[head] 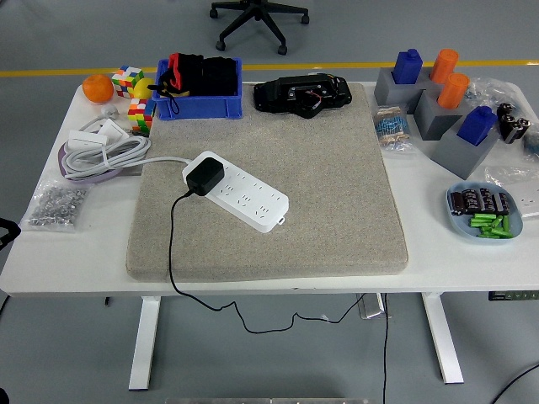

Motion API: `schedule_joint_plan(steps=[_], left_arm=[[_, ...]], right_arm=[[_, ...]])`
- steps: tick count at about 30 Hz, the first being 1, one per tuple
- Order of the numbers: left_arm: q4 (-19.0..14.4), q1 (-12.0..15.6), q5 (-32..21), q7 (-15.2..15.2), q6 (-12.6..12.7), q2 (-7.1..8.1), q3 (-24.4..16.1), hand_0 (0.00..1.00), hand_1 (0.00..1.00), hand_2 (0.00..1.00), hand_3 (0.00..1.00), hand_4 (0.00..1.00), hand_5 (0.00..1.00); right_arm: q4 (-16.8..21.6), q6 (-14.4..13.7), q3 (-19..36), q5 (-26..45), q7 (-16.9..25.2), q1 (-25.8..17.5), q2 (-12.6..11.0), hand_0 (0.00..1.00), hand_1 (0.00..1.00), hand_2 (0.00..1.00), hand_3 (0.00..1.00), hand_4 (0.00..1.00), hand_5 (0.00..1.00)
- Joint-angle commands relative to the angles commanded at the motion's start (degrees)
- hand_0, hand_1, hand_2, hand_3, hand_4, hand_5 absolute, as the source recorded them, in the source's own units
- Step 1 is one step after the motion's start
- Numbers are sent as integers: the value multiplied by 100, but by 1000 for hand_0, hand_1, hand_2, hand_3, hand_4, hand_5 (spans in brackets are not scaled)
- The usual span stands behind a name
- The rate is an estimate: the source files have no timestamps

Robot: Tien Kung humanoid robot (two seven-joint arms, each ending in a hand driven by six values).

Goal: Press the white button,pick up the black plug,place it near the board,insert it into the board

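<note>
The white power board lies at an angle on the grey mat that covers the middle of the white surface; the black plug sits in the board at its upper left end, and its black cable runs down over the mat, passes the near edge of the surface and hangs below; a small white button shows at the lower right end of the board. A white cord leaves the board on the left and goes to a coiled white cable beside the mat. At the far side of the mat there is a blue bin with black and red things inside, and a black device next to it; at the far left stand an orange and some coloured cubes; a clear bag of small metal parts lies near the left edge. On the right stand grey blocks with blue and orange pieces on top, and near them a light blue dish with green and dark small parts. Of the left hand only a small dark part shows at the left border of the picture, and one cannot tell if the fingers are wide or curled; the right hand does not appear.
</note>
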Motion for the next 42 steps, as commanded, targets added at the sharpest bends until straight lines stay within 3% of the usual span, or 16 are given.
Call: schedule_joint_plan(steps=[21, 22, 26, 27, 33, 34, 42], left_arm=[[-105, 85, -278, -101, -114, -1, 81, 853, 926, 968, 827, 813, 616], [-115, 102, -339, -105, -128, 5, 90, 824, 898, 930, 808, 810, 608], [-168, 154, -551, -151, -170, 9, 81, 824, 898, 930, 808, 810, 608], [-203, 163, -686, -239, -170, 13, 67, 792, 851, 856, 785, 802, 578], [-302, 295, -976, -418, -150, 64, 57, 792, 851, 856, 785, 802, 578], [-321, 350, -1002, -422, -155, 57, 39, 777, 827, 819, 758, 786, 521], [-525, 519, -1136, -487, -198, -65, -19, 776, 821, 816, 755, 780, 512]], right_arm=[[-5, 1, 23, -4, -2, 21, -12, 575, 534, 547, 510, 643, 383], [-10, 2, 22, -4, -4, 18, -11, 576, 534, 547, 510, 643, 383], [-6, 1, 26, 2, -2, 28, -6, 576, 534, 547, 510, 643, 383], [-8, 4, 6, 4, -5, 76, -2, 576, 534, 547, 510, 643, 383], [1, 3, -104, 12, -5, 256, -82, 576, 532, 547, 510, 643, 383], [5, -2, -100, 14, -1, 249, -107, 575, 534, 546, 510, 643, 383], [-9, -7, -35, -8, -3, 154, -98, 576, 533, 548, 513, 643, 383]])
